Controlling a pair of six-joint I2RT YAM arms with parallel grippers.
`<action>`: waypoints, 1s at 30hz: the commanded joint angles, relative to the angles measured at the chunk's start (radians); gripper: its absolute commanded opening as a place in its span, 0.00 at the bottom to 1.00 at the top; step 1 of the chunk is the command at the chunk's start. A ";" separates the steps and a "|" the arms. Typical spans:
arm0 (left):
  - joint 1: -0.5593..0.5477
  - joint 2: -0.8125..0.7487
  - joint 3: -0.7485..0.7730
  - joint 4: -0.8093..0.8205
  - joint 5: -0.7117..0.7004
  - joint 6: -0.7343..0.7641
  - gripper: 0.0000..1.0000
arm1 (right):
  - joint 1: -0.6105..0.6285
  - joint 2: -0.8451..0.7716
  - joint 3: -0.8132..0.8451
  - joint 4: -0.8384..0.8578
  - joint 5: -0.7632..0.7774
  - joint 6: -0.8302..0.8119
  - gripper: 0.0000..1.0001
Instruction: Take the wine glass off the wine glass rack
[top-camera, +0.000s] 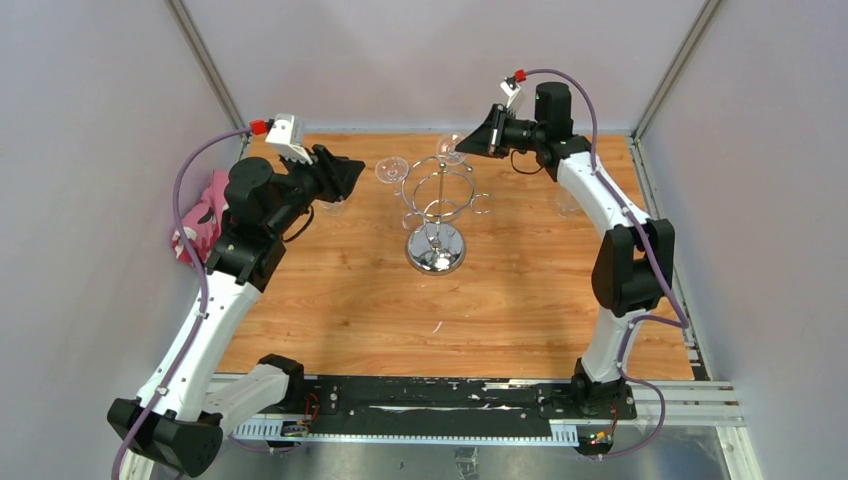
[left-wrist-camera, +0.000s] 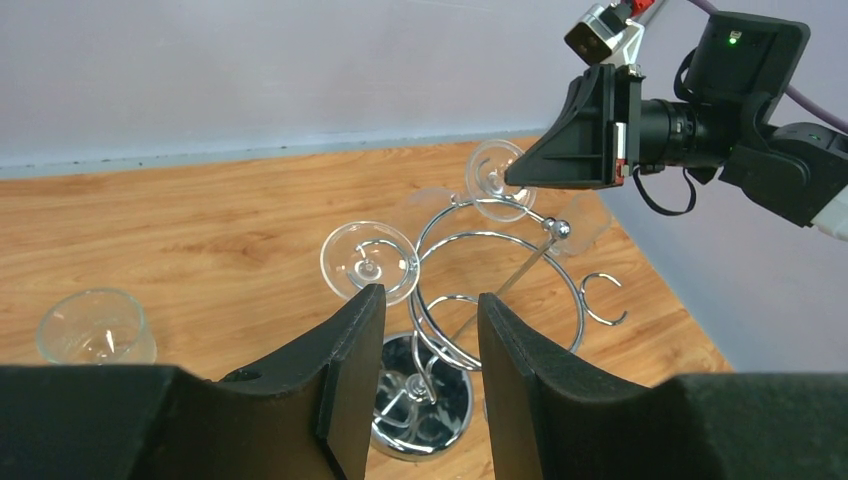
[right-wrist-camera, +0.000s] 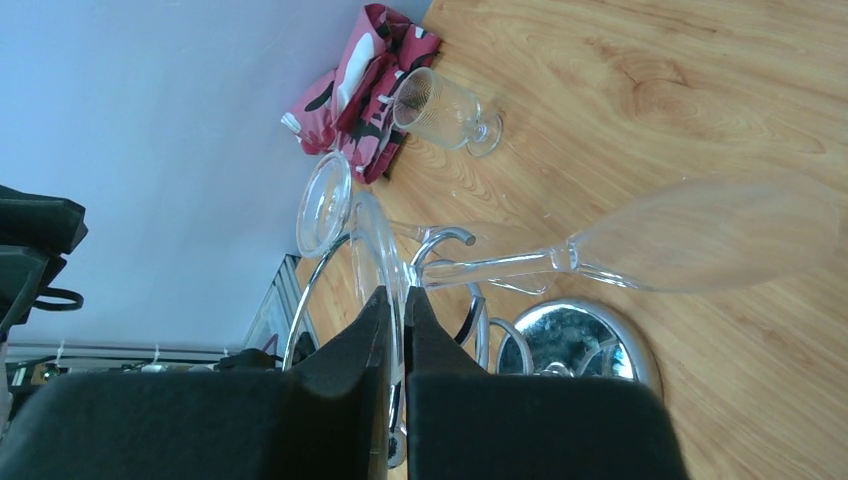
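The right claw (right-wrist-camera: 396, 292) is pinched nearly closed on the thin round foot of a wine glass (right-wrist-camera: 700, 235), whose stem runs past a curled hook of the rack (top-camera: 436, 250), so the glass is still at the rack's far top arm with its bowl hanging over the table (top-camera: 400, 320). The left claw (left-wrist-camera: 430, 300) is held partly open, holding nothing, just beside a second glass (left-wrist-camera: 368, 262) hanging on the near-left arm of the rack, which stands upright in the middle of the table
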 joint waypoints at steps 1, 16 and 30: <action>-0.006 -0.017 -0.005 -0.010 0.001 0.018 0.45 | 0.024 -0.020 -0.049 0.025 -0.001 0.070 0.00; -0.006 -0.037 0.011 -0.036 0.023 0.014 0.44 | 0.014 -0.143 -0.034 0.008 0.244 0.307 0.00; -0.006 -0.068 -0.008 -0.048 0.008 0.024 0.44 | -0.033 -0.021 0.078 0.043 0.263 0.313 0.00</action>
